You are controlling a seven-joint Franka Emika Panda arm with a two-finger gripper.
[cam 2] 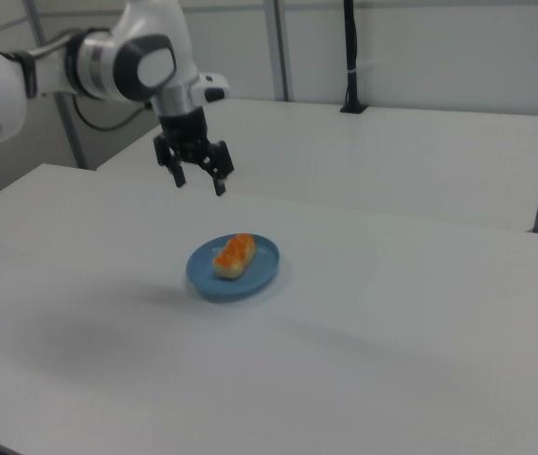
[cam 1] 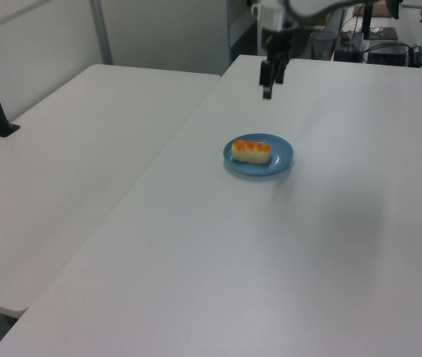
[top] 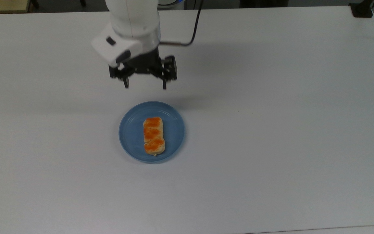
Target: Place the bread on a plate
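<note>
I saw the bread (top: 154,135) lying inside the plate (top: 131,130), and my gripper (top: 144,86) hung above with jaws open, empty. I judged the only risk was descending again and knocking the bread off.

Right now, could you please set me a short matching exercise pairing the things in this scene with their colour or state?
Column one:
1. bread
2. plate
3. gripper
4. table

Column two:
a. plain white, bearing the plate
b. fingers apart, raised, holding nothing
c. round and blue
d. orange-brown on top, lying on the plate

Pairs: 1-d, 2-c, 3-b, 4-a
</note>
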